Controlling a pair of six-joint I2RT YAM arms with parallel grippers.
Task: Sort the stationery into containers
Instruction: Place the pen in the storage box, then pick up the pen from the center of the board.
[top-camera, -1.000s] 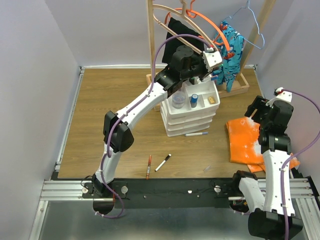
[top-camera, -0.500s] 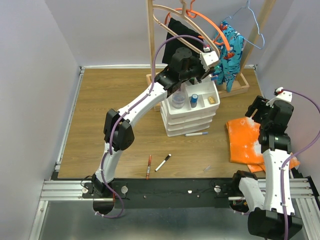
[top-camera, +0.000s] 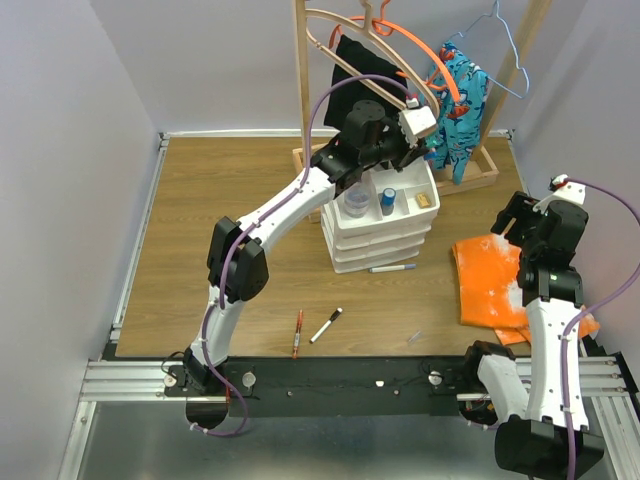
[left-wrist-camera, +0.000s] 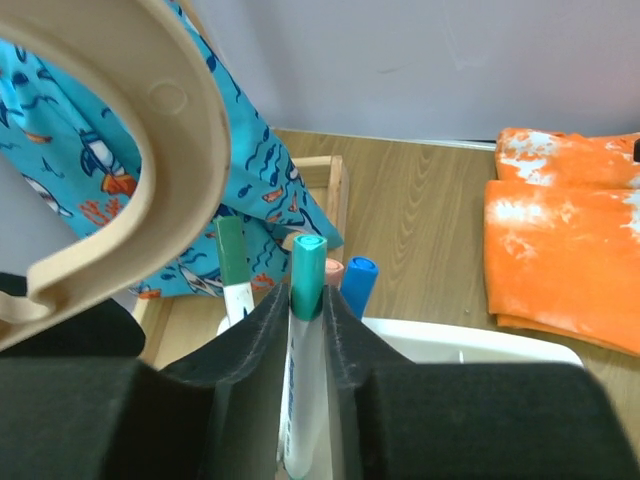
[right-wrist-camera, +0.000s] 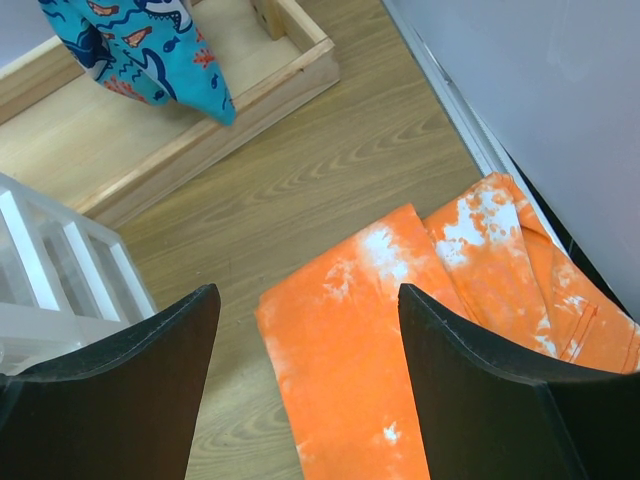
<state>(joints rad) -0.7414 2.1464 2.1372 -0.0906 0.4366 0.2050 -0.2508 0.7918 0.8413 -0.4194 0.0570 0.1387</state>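
Two black fingers (left-wrist-camera: 250, 345) of my left gripper (left-wrist-camera: 306, 305) are opening around a teal-capped white marker (left-wrist-camera: 304, 400), whose cap pokes out past the pads. From above, this hand sits over the back of the white organiser (top-camera: 380, 245), close under the wooden rack (top-camera: 302, 80) and its hangers. Just beyond this marker my wrist camera shows a green-capped marker (left-wrist-camera: 232, 255) on one side and a blue-capped one (left-wrist-camera: 358, 282) on the other. A pale pink cap (left-wrist-camera: 334, 270) peeks between them, and I cannot tell which compartment they stand in. The blue patterned garment (left-wrist-camera: 250, 165) hangs right behind them.

In the top tray a small blue-capped bottle (top-camera: 387, 203) stands in a middle compartment. On the table, a thin pen (top-camera: 392, 268) lies just beside the organiser's near edge. A red pen (top-camera: 298, 332) and a black-capped white marker (top-camera: 326, 325) lie close together nearer my bases.

My right gripper (right-wrist-camera: 300, 385) has its jaws spread wide with nothing between them. It hangs above the orange cloth (right-wrist-camera: 400, 330), well apart from the organiser.
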